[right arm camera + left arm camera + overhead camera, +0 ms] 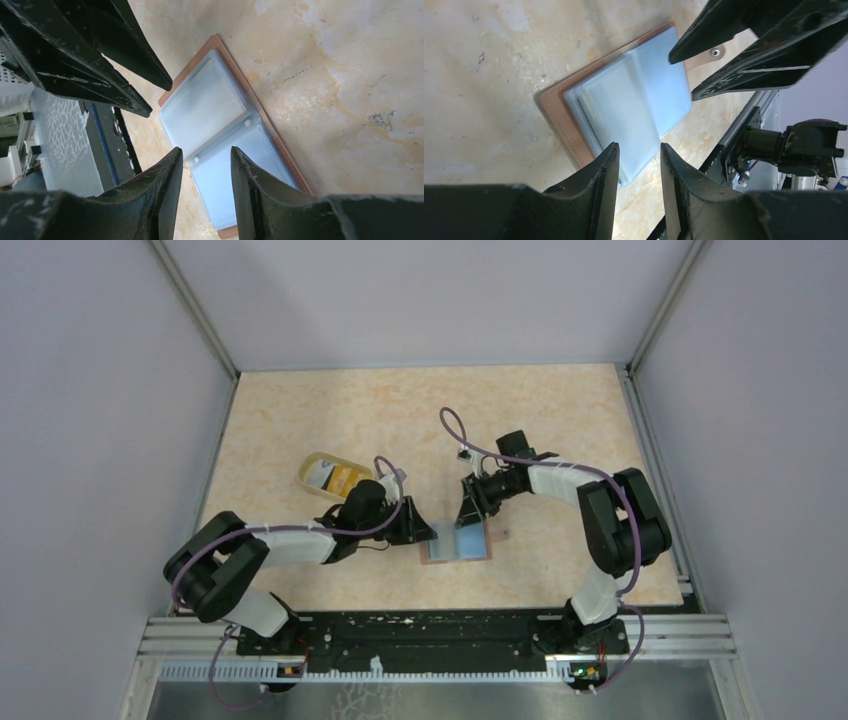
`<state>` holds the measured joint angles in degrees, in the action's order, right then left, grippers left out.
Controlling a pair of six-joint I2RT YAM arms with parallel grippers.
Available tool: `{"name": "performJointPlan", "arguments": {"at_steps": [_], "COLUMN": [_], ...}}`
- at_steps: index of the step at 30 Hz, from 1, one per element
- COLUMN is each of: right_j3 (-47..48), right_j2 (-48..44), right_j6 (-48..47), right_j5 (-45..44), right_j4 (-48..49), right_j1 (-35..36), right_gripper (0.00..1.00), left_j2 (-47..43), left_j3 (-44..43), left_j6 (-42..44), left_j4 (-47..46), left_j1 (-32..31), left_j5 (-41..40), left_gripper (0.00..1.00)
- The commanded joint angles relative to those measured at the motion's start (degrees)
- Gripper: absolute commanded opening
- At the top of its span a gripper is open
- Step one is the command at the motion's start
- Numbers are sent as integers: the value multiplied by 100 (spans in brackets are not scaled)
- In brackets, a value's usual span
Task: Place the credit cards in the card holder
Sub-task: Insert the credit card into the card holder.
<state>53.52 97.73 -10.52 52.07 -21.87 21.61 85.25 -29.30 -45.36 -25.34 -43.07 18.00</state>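
From above, we are looking at a beige, mottled table [560,420]. The holder [462,545] is lying open and flat near the front middle, pale blue inside with a reddish-brown border. The left gripper [430,533] is pointing at its left edge and the right gripper [469,519] at its far edge. Behind the left arm a shallow, oval yellowish tray [312,468] is standing open side up on the table. White and orange flat shapes, apparently the cards [336,478], are lying inside it.

From the left wrist, we are seeing the holder's [556,107] glossy, clear blue sleeves fanning like pages over a stitched, leather-like backing. The black, wedge-shaped fingers [605,190] are standing apart with nothing between them, at the sleeves' near edge.

From the right wrist, the fingers [165,195] are likewise standing apart and gripping nothing, above the crease between two smooth sleeves.
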Motion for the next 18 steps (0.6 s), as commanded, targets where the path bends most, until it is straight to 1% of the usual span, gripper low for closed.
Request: {"name": "performJointPlan", "arguments": {"at_steps": [1,5,11,18], "right_j3": [300,341,359,387], "right_j2": [-58,41,121,212], "right_j6": [-147,-151,-152,-174], "right_j5": [-88,-117,-156,-258], "right_j4": [-27,-66,-106,-184], "right_j1": [63,63,72,116], "right_gripper": [41,41,41,41], "left_j2": [181,258,418,567], "left_j3": [-213,-333,-339,-396], "left_j6": [-119,-80,-141,-140], "left_j4": [167,371,175,176], "left_j1": [11,-41,-78,-101], "left_j5": [93,37,171,161], "left_gripper": [42,44,44,44]}}
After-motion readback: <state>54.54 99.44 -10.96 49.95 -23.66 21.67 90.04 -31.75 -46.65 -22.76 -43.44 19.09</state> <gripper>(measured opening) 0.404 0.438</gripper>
